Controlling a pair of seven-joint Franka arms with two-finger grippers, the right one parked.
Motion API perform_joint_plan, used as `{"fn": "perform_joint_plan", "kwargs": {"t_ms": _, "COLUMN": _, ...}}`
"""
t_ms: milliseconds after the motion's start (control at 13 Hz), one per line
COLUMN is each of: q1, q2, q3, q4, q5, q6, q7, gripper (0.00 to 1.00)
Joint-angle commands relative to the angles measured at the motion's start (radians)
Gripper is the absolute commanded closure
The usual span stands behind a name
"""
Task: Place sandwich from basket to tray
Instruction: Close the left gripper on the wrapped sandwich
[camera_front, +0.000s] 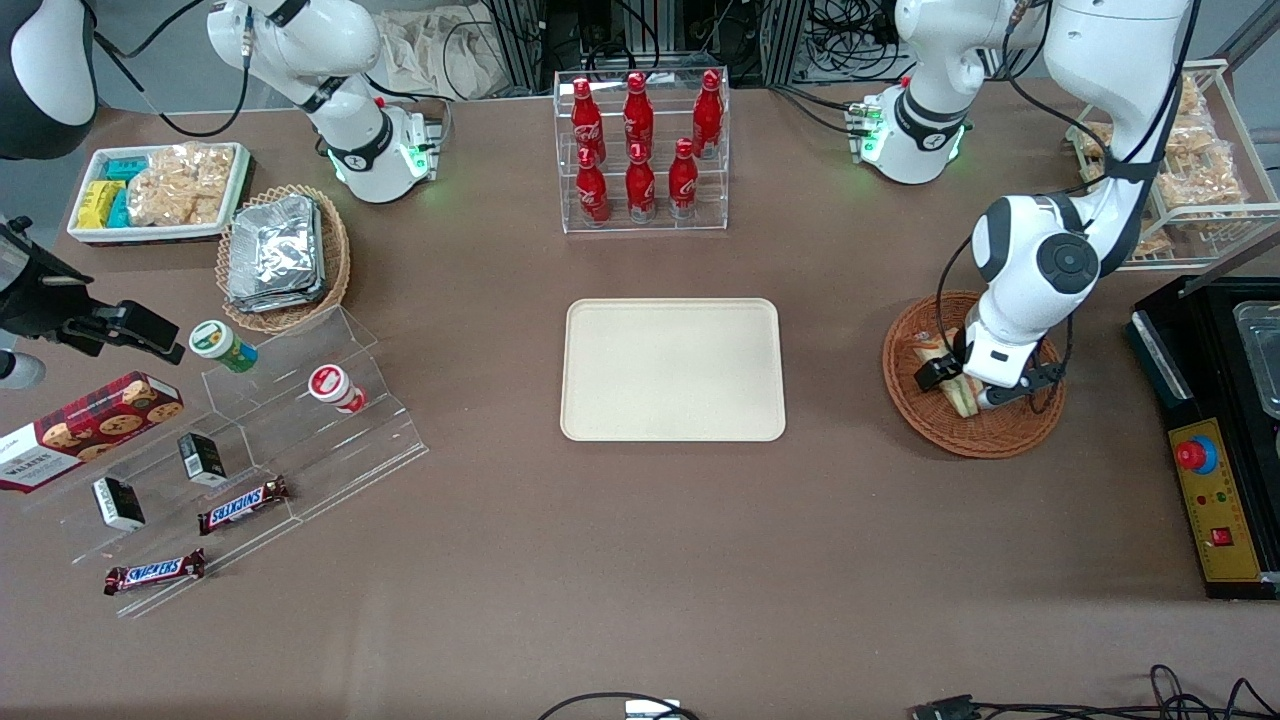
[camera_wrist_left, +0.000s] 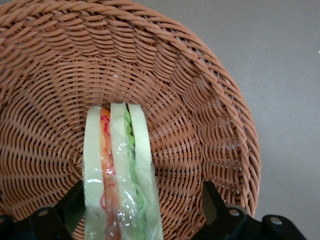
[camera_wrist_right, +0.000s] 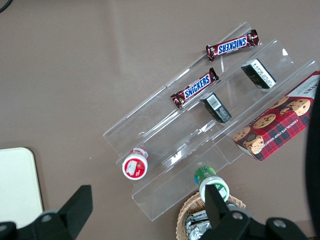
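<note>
The wrapped sandwich (camera_front: 962, 397) stands on edge in the reddish-brown wicker basket (camera_front: 985, 432) toward the working arm's end of the table. My left gripper (camera_front: 965, 385) is down in the basket, open, with its fingers on either side of the sandwich. In the left wrist view the sandwich (camera_wrist_left: 117, 165) sits close against one finger (camera_wrist_left: 74, 204), and a gap of bare basket (camera_wrist_left: 195, 95) separates it from the other finger (camera_wrist_left: 212, 200). The gripper (camera_wrist_left: 142, 205) straddles the sandwich. The cream-beige tray (camera_front: 672, 368) lies flat at the table's middle and holds nothing.
A clear rack of red bottles (camera_front: 640, 150) stands farther from the front camera than the tray. A black control box (camera_front: 1215, 440) lies beside the basket at the table's edge. A wire rack of snacks (camera_front: 1190, 160) stands near the working arm's base. Snack steps (camera_front: 250, 440) lie toward the parked arm's end.
</note>
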Motion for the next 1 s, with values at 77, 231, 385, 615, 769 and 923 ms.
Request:
{"fn": "perform_joint_plan", "kwargs": {"t_ms": 77, "q1": -0.005, "q2": -0.006, "q3": 0.001, "q4": -0.007, "q5": 0.011, "q6": 0.011, "q7": -0.018, "gripper": 0.51}}
{"fn": "perform_joint_plan", "kwargs": {"t_ms": 231, "q1": -0.007, "q2": -0.009, "q3": 0.001, "q4": -0.007, "q5": 0.012, "q6": 0.003, "q7": -0.017, "gripper": 0.96}}
{"fn": "perform_joint_plan", "kwargs": {"t_ms": 385, "q1": -0.005, "q2": -0.022, "q3": 0.001, "q4": -0.005, "q5": 0.011, "q6": -0.026, "q7": -0.015, "gripper": 1.0}}
{"fn": "perform_joint_plan", "kwargs": {"t_ms": 615, "q1": -0.007, "q2": -0.126, "q3": -0.002, "q4": 0.016, "q5": 0.012, "q6": -0.179, "q7": -0.009, "gripper": 1.0}}
{"fn": "perform_joint_plan", "kwargs": {"t_ms": 769, "q1": -0.007, "q2": -0.208, "q3": -0.002, "q4": 0.068, "q5": 0.012, "q6": -0.338, "q7": -0.003, "gripper": 1.0}}
{"fn": "perform_joint_plan", "kwargs": {"t_ms": 923, "q1": -0.005, "q2": -0.249, "q3": -0.002, "q4": 0.219, "q5": 0.012, "q6": -0.574, "q7": -0.003, "gripper": 1.0}}
